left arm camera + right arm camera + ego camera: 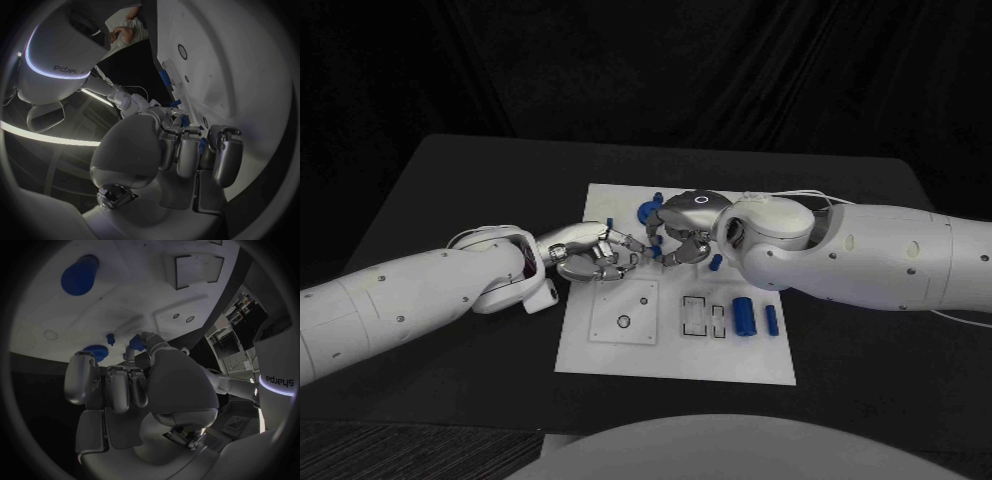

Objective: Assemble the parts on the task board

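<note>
Blue parts sit scattered on the white task board (733,365): two short cylinders (756,318) lie side by side near its right edge with their long axes running toward and away from the robot, beside a pair of rectangular outlined slots (704,316), and a larger round blue part (651,212) sits at the far side of the board. Above the board's middle the two hands meet almost fingertip to fingertip. The left hand (596,255) comes in from the left with its fingers curled, and in the left wrist view a sliver of blue (202,146) shows between those curled fingers, but whether it is grasping anything I cannot tell, since any hold would be mostly hidden. The right hand (687,243) hangs just beside it, fingers bent downward toward the board; it is clenched on a small blue part. A small blue peg (715,262) stands just under the right hand's near side. Judging by this, the coming move turns on the narrow gap between the two hands: the held piece lies at the right fingertips, directly facing the left hand. Black tabletop (459,180) surrounds the board.
</note>
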Action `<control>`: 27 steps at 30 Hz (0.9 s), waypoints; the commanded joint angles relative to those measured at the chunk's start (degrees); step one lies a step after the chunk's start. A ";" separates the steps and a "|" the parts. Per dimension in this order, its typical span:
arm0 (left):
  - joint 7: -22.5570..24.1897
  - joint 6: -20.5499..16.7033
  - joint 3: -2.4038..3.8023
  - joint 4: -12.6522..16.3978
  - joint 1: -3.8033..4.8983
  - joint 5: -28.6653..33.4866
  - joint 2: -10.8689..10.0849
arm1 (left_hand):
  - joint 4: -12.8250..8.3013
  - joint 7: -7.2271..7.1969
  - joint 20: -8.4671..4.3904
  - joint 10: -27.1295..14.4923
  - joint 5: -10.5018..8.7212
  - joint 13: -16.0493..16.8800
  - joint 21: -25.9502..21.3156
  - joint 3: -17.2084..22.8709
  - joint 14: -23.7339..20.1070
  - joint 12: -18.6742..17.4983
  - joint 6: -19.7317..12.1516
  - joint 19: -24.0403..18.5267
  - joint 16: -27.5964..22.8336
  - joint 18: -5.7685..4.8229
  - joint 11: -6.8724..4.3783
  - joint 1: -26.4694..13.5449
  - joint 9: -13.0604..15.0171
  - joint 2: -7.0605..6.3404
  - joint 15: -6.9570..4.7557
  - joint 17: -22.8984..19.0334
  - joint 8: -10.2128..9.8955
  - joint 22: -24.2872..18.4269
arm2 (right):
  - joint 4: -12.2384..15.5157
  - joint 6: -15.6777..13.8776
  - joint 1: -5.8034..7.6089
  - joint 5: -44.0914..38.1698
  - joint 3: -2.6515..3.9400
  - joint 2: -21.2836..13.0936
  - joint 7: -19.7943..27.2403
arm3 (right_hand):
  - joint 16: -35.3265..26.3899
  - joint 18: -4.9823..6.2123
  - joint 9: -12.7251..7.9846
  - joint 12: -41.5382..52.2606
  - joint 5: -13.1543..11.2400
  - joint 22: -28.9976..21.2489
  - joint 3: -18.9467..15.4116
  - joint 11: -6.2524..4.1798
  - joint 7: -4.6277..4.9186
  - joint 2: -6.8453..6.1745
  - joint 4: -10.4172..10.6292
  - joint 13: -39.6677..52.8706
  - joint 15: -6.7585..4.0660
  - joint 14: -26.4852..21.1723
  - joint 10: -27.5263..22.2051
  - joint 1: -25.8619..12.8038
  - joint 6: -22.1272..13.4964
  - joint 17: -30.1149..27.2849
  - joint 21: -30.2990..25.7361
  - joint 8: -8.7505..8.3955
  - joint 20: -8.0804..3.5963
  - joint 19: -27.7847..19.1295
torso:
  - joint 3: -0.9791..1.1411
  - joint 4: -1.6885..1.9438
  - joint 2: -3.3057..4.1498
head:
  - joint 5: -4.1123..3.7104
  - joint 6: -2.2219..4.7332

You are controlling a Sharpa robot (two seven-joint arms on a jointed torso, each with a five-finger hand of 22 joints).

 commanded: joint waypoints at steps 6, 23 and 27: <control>0.31 0.27 0.02 -0.53 -0.12 0.10 -0.05 | -0.15 -0.15 0.60 6.03 -0.38 15.09 -0.54 0.76 5.83 0.20 -1.81 -0.51 0.15 0.63 0.23 -0.12 -0.26 0.35 0.38 15.09 -0.59 10.72 | 0.50 -0.08 -0.04 -0.35 0.04 -0.22 -0.18 | -0.31 0.93 0.08 0.14 0.13 9.74 0.49 -0.34 0.02 0.01 -0.25 15.06 -0.17 5.07 6.00 0.05 -0.14 11.31 -0.40 0.15 -0.31 -0.14 | 0.02 -0.03 -0.01 | -0.01 -0.01; -0.92 1.53 0.01 -1.05 -0.31 0.10 0.35 | -0.30 0.00 0.64 6.03 -0.40 15.09 -0.73 1.03 5.83 0.20 -0.96 -1.19 0.15 0.77 0.28 -0.01 -0.15 0.52 0.40 15.09 -0.45 10.31 | 0.65 -1.05 -0.04 -0.35 0.04 -0.17 0.16 | -0.46 0.97 0.01 0.14 0.00 9.68 0.84 -0.29 0.19 -0.10 -0.47 15.06 -0.15 5.02 6.00 0.14 -0.73 11.12 -0.62 -0.20 -0.28 -0.23 | 0.02 -0.05 0.01 | -0.03 -0.01; -1.21 1.78 0.01 -1.11 -0.36 0.10 0.43 | -0.32 0.12 0.66 6.03 -0.43 15.09 -0.78 1.07 5.83 0.20 -0.65 -1.34 0.15 0.80 0.34 -0.03 -0.10 0.52 0.43 15.09 -0.38 10.23 | 0.65 -1.60 -0.04 -0.35 0.04 -0.14 0.32 | -0.49 0.98 0.01 0.14 0.00 9.67 0.86 -0.28 0.20 -0.10 -0.47 15.06 -0.14 5.01 6.00 0.14 -0.76 11.07 -0.66 -0.23 -0.28 -0.24 | 0.00 -0.07 -0.02 | -0.01 -0.01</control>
